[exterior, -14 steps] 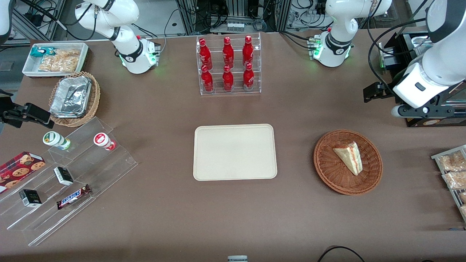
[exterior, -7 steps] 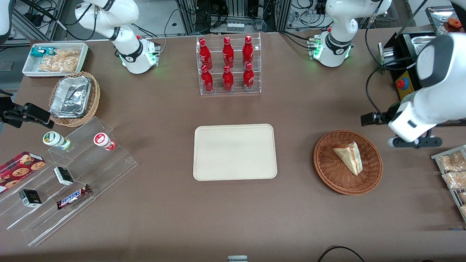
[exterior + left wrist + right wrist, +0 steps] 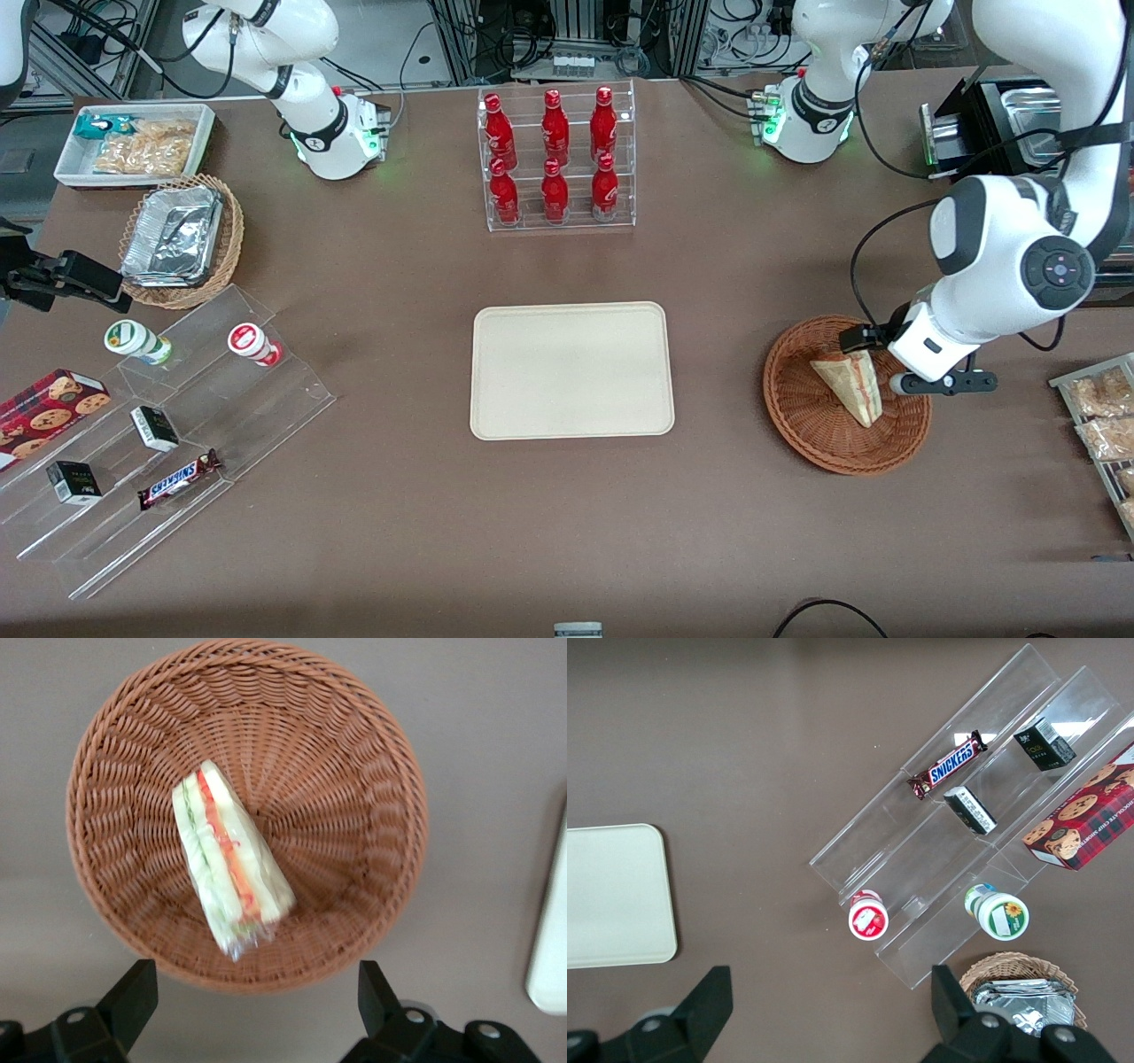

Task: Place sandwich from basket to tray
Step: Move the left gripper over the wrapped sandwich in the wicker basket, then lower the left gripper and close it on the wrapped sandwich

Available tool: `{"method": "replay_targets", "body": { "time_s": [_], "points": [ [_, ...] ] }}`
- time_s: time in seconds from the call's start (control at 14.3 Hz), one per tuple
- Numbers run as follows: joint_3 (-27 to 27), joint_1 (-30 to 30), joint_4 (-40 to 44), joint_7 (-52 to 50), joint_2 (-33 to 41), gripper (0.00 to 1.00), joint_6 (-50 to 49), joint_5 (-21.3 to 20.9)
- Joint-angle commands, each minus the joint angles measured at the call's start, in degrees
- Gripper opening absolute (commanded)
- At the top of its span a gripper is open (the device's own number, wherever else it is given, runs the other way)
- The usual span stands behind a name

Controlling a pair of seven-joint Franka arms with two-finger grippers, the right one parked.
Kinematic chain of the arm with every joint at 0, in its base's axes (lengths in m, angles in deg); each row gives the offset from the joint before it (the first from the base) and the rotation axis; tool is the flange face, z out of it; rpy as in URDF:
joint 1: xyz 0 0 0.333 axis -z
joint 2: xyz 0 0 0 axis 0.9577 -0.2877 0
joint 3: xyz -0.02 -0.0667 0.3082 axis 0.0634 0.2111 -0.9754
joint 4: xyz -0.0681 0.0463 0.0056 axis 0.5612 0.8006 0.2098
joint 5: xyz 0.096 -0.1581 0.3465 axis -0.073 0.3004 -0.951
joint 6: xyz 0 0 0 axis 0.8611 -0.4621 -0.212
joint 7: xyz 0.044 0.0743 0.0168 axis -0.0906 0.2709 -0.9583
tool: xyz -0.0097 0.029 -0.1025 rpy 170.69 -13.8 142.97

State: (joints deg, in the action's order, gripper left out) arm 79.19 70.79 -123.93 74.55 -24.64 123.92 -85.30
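The sandwich, a clear-wrapped wedge with red and green filling, lies in the round reddish-brown wicker basket. The left wrist view shows the sandwich near the middle of the basket. My left gripper hangs above the basket's rim on the working arm's side, just beside the sandwich. In the left wrist view the gripper is open and empty, its two black fingers spread wide over the basket's edge. The cream tray lies bare at the table's middle, toward the parked arm from the basket.
A clear rack of red bottles stands farther from the front camera than the tray. A rack of bagged snacks sits at the working arm's end. A tiered acrylic stand, foil-tray basket and white bin are at the parked arm's end.
My left arm has swung in from the working arm's end of the table and come down over the basket's rim. The sandwich, basket and tray have not moved.
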Motion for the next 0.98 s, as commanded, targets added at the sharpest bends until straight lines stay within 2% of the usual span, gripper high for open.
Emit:
{"method": "replay_targets", "body": {
  "time_s": [0.0,0.35,0.7,0.77,0.84,0.91],
  "points": [
    [-0.57,-0.06,-6.89,-6.43,1.53,1.00,9.02,-0.57],
    [-0.66,-0.15,-11.91,-24.19,-0.31,1.00,21.94,-0.31],
    [-0.92,-0.15,-12.00,-28.08,-4.61,1.00,25.30,0.04],
    [-0.92,-0.15,-11.92,-28.78,-5.58,0.95,25.39,0.13],
    [-0.92,-0.15,-11.91,-30.35,-5.85,0.75,25.39,0.13],
    [-0.92,-0.15,-11.91,-30.80,-5.85,0.48,25.31,0.04]
  ]
}}
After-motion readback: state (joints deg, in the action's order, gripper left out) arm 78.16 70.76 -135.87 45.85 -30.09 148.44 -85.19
